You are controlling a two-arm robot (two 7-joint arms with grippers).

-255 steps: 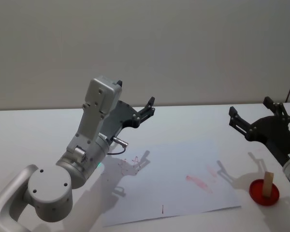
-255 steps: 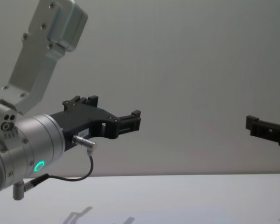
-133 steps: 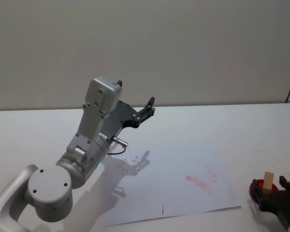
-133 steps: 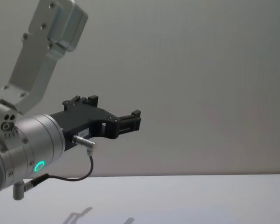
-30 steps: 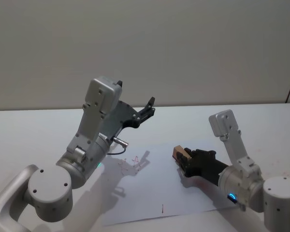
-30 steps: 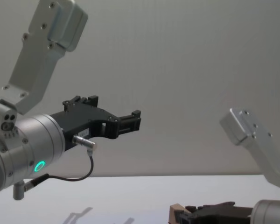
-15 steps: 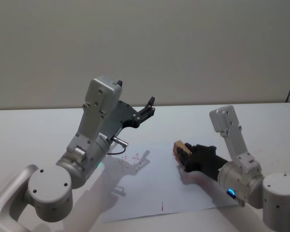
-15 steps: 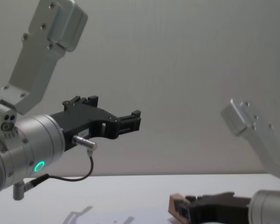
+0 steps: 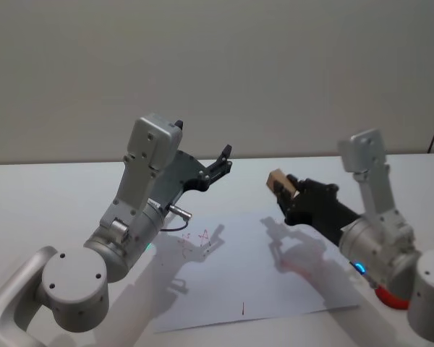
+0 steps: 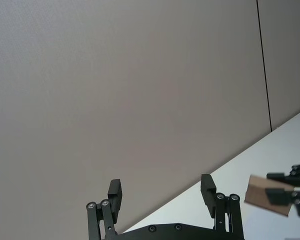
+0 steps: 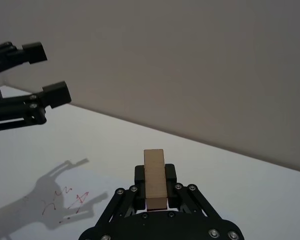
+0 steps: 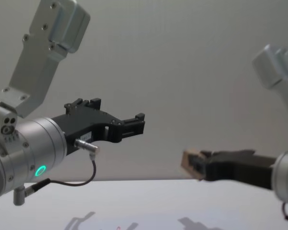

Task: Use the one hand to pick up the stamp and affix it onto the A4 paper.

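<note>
Lifted my right gripper [image 9: 283,189] up off the A4 paper [image 9: 260,282] since half a second back. It's clamped on the stamp [image 9: 278,178], held in air over the sheet's far edge. Looks like a light, stiff wood block, so grip its flat sides. Left gripper [image 9: 223,160] parked raised, fingers apart.

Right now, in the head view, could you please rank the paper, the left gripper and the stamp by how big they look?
1. paper, clearly largest.
2. left gripper, held up nearer the camera, so possibly enlarged.
3. stamp, smallest, held in the right gripper.
</note>
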